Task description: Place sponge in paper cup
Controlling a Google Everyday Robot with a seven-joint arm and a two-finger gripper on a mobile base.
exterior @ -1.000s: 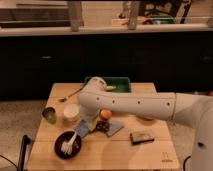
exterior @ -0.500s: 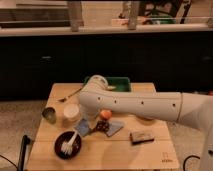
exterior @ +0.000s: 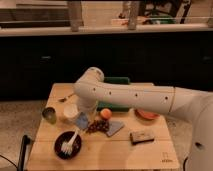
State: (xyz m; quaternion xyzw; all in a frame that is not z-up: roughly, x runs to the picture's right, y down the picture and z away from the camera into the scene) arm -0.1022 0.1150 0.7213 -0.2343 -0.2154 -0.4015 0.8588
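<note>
- gripper point(exterior: 86, 116) hangs below the white arm's elbow, near the table's point(exterior: 125, 155) left edge, just right of the paper cup point(exterior: 71, 112)
- sponge point(exterior: 82, 120) sits at the gripper tip, tilted, long axis roughly up-down and leaning a bit; lower end well above the table surface, touching or just beside the cup's right rim
- fingers look closed on the sponge, but they're mostly hidden behind it, so can't tell for sure
- paper cup stands upright, left part of the table, mouth up
- small dark metallic cup point(exterior: 49, 115) just left of it, at the left edge
- dark bowl point(exterior: 68, 144) with a white brush in it, near the front-left corner
- grape bunch point(exterior: 98, 126), orange fruit point(exterior: 105, 113) and duller grey pad point(exterior: 115, 128) mid-table, right of the sponge
- brown block point(exterior: 141, 136) further right; orange plate point(exterior: 146, 114) and green tray point(exterior: 116, 80) toward the far edge, partly behind the arm
- arm covers much of the table's far half
</note>
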